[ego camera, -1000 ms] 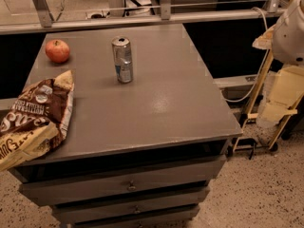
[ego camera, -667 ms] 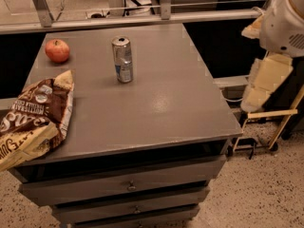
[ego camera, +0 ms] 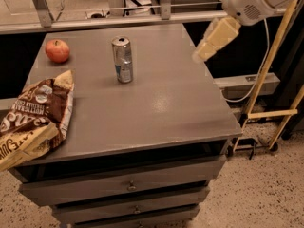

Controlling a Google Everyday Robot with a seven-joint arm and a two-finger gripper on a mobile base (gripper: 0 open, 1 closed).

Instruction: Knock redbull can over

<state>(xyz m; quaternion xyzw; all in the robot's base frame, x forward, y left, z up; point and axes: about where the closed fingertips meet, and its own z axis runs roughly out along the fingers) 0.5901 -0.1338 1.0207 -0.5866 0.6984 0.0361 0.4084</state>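
Observation:
The redbull can (ego camera: 122, 59), slim, silver with blue patches, stands upright on the grey table top (ego camera: 156, 103), left of centre toward the back. My gripper (ego camera: 209, 44) hangs from the white arm at the upper right. It is in the air over the table's right edge, well to the right of the can and apart from it.
A red apple (ego camera: 57, 50) sits at the back left corner. A brown chip bag (ego camera: 35, 118) lies along the left edge and overhangs the front left. The table has drawers (ego camera: 128, 186) below. A yellow frame (ego camera: 270, 75) and a cable stand on the floor to the right.
My arm has swung up and left, from beside the table's right side to over its right edge. The can, apple and bag have not moved.

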